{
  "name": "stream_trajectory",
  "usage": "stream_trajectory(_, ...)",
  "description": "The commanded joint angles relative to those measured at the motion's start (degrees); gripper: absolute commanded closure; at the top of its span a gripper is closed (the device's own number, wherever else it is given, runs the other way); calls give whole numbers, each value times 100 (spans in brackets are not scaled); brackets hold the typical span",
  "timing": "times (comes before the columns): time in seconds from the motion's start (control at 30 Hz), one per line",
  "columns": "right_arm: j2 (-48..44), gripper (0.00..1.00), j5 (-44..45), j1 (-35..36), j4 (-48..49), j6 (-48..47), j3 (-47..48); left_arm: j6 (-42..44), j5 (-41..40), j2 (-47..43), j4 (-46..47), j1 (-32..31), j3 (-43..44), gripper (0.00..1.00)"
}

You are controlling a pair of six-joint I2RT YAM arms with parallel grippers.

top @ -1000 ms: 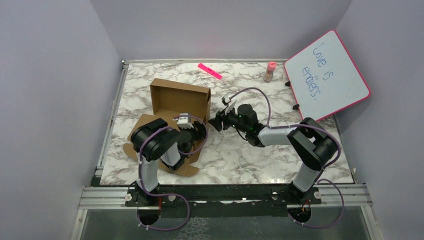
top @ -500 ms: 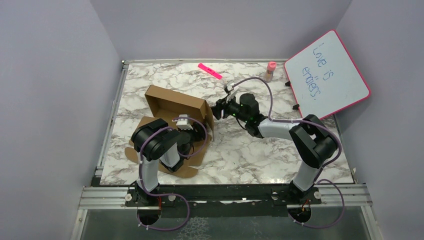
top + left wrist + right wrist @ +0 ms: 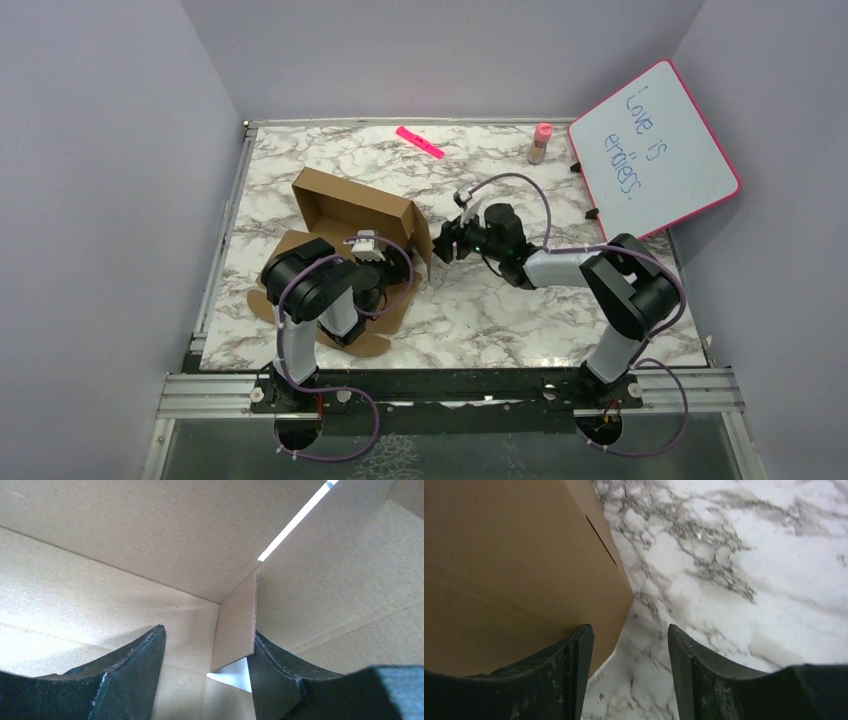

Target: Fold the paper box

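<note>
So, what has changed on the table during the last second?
The paper box turned a little: the right end of its far wall swung toward the near side. The right gripper moved off, then came back beside the box's right wall, open, holding nothing. The left gripper stayed open inside the box.

A white, grey-veined marble worktop carries a flat bright-pink strip near its far edge, a small pinkish bottle standing upright further right, and a pink-framed whiteboard with blue handwriting, propped tilted at the far right corner.
</note>
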Motion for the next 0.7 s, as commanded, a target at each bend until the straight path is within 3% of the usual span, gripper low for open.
stream_trajectory(0.0,-664,38,339,19,-316,-102,-434,-122,304,-137,-344,-59,-249,38)
stream_trajectory(0.33,-842,38,-8,27,-120,58,-831,-176,462,-1111,-891,-59,-404,32)
stream_trajectory(0.67,-706,38,-185,27,99,159,-1000,-111,610,-2654,-2626,-63,-577,27)
